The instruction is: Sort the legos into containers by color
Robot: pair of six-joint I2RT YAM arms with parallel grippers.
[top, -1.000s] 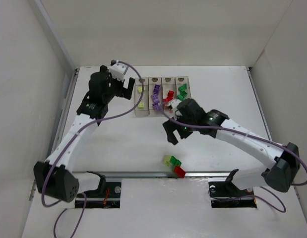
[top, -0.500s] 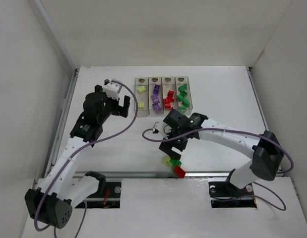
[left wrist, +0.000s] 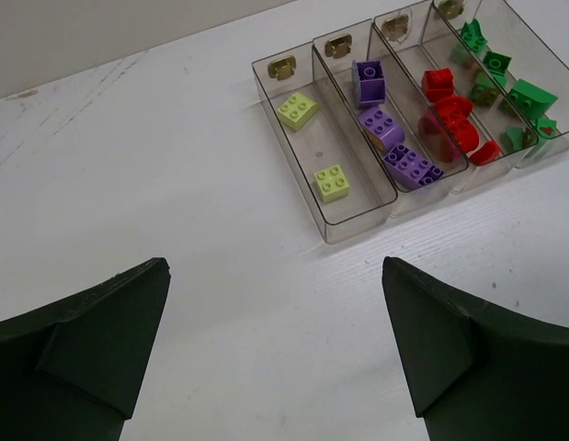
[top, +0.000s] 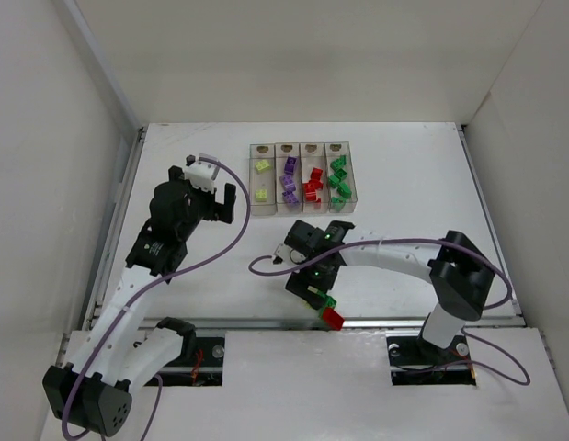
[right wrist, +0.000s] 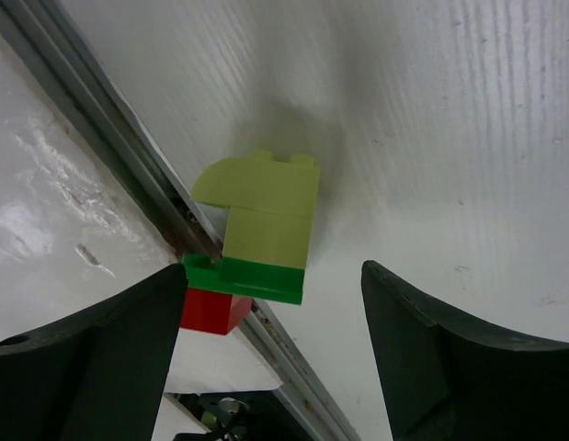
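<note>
Yellow-green plastic is showing in the middle of the right wrist view: a small yellow-green brick (right wrist: 266,216) is lying on the white bench (right wrist: 431,110), just beside the metal rail (right wrist: 100,119) at the near edge. A green brick (right wrist: 252,280) is touching its lower side, and a red brick (right wrist: 210,310) is sitting behind that one, against the rail. I cannot tell whether the three are clicked together or only leaning on each other.

The right gripper (top: 310,285) is hanging directly over this group. Its jaws are standing apart and are clamping nothing; the yellow-green brick is lying in the gap between them, somewhat closer to the finger on the rail side.

The left gripper (left wrist: 275,266) is hovering over bare bench with its jaws wide apart and empty. The containers (left wrist: 358,220) are lying ahead of it, already holding yellow-green, purple, red and green bricks in separate bins.

I am judging these bricks as very light, stiff and smooth, so they are likely slipping or flipping under an uneven pinch. The best hold is probably on two opposite flat side walls, not on the studs. The rail is leaving little room for one finger, and the neighbours may be coming up together.
</note>
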